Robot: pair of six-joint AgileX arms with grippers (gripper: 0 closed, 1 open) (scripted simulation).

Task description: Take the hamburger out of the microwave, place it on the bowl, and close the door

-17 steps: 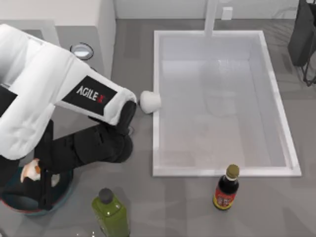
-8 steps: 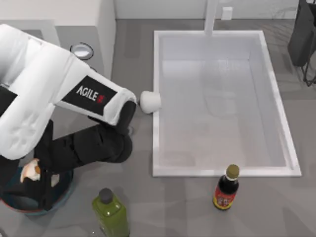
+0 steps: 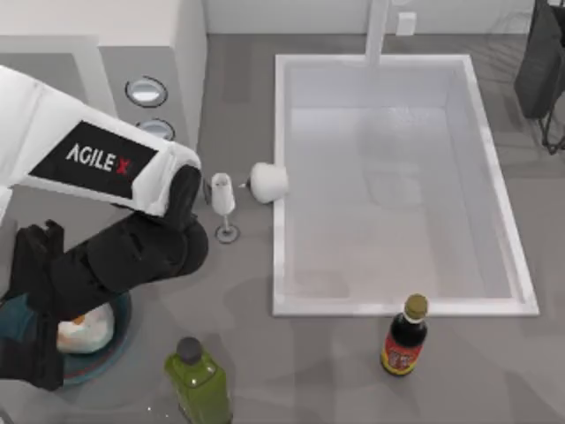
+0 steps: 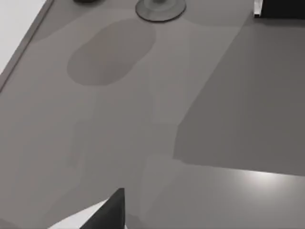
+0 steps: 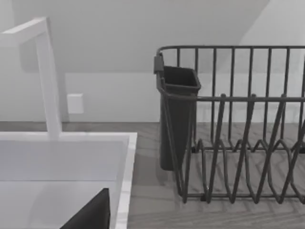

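Left gripper (image 3: 37, 346): black, low over the counter's lower-left corner in the top view, right at the bowl (image 3: 113, 358). We cannot tell whether it is clamped or released; the arm's own bulk covers that end.

Hamburger (image 3: 86, 332): lies inside the bowl, pale with an orange patch, just beside the gripper. We judge the placing as good as done, provided the grip is off.

Left wrist view: bare grey counter (image 4: 143, 119) and a glass foot at its far end.

Around the bowl: green bottle (image 3: 198, 378) just beside it along the lower edge. Wine glass (image 3: 222, 196) and white cup (image 3: 267, 181) stand near the sink (image 3: 279, 265), close to the forearm.

Microwave (image 3: 132, 22): top-left corner of the counter, dials at the end nearer the sink. The door lies under the arm and we cannot make out how far open it stands.

Right gripper (image 5: 91, 213): parked, looking across the sink's far end to the dish rack (image 5: 238, 133).

Step in hand, as we read it: let go, clear out, go for the door.
- Rise straight up from the bowl first, so the hamburger is not dragged over the rim.
- Swing towards the microwave along the left edge, away from the bottle and the glass.
- Push the door near its free edge, flat and slow, until it seats.
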